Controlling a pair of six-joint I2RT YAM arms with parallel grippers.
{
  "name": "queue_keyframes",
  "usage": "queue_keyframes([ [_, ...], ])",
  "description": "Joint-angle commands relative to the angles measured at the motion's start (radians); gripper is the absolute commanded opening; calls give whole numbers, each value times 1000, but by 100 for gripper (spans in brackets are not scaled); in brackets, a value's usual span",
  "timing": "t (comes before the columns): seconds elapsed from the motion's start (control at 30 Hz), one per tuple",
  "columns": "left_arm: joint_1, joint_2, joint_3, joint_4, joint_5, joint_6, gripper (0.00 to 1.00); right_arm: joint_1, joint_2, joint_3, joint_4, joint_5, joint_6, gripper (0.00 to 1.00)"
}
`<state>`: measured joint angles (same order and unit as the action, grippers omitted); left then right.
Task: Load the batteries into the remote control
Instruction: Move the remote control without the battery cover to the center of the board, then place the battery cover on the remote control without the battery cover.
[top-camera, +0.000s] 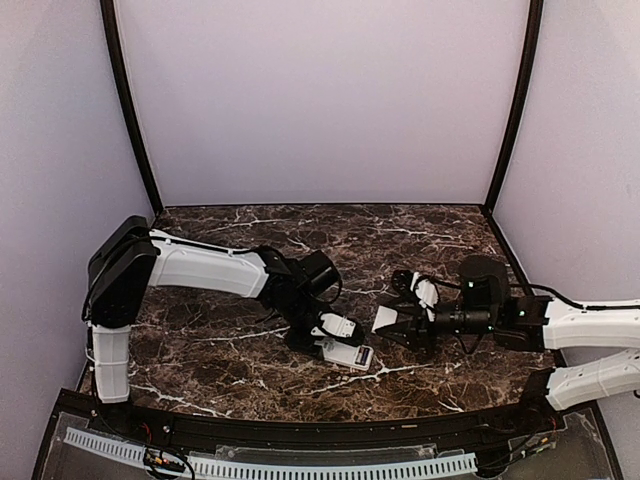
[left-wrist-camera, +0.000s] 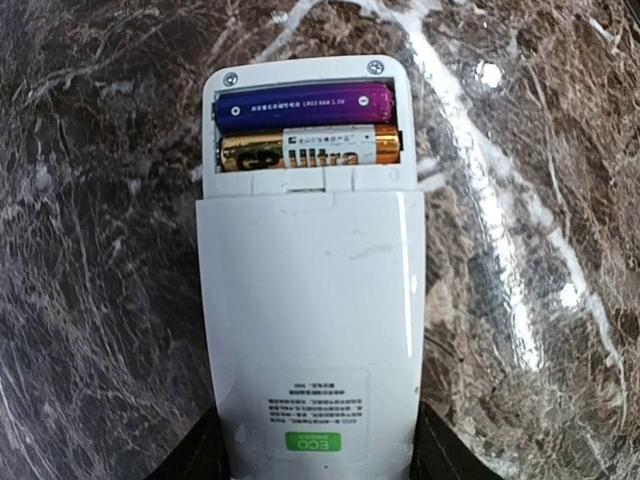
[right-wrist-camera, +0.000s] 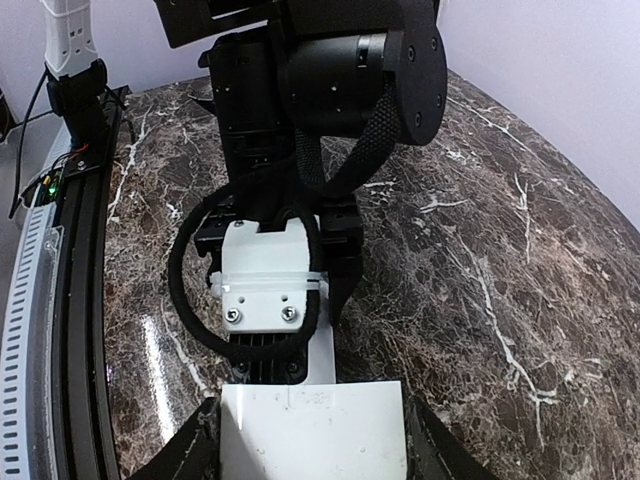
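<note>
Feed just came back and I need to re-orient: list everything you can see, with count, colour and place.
remote control: one, white, back side up on the table, battery bay open.
batteries: two, one purple, one gold, side by side in the bay.
flat panel: one, white, off the remote; possibly the battery cover.
table: one, dark brown marble with white veins.
walls: pale lilac, around the table.
left gripper: one, black fingers against the remote's sides.
right gripper: one, black fingers holding the flat panel.
</note>
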<state>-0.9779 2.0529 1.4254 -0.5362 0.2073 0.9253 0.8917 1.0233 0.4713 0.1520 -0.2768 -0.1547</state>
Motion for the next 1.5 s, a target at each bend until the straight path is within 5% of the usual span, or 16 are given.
queue_keyframes([
  [0.0,38,-34,-131,-190,-182,-33,48,-18,31,38,15,-56,-44,41],
  [0.33,79,-159,-295,-213,-247,-15,53,-25,154,67,74,-125,-46,41],
  [0.5,79,-187,-297,-214,-251,-55,65,-25,205,82,99,-174,-67,42],
  [0.67,79,-317,-261,-169,-110,-96,80,-26,262,106,107,-212,-85,43],
  [0.83,79,-428,-275,-129,12,-169,82,-25,320,105,167,-235,-77,42],
  [0.97,79,-533,-339,18,-42,-361,82,-25,383,99,247,-255,-79,42],
  [1.3,81,-841,-754,585,-171,-1311,92,-25,611,108,450,-285,-112,42],
  [1.47,81,-915,-934,734,-270,-1492,98,-25,695,132,497,-321,-120,42],
])
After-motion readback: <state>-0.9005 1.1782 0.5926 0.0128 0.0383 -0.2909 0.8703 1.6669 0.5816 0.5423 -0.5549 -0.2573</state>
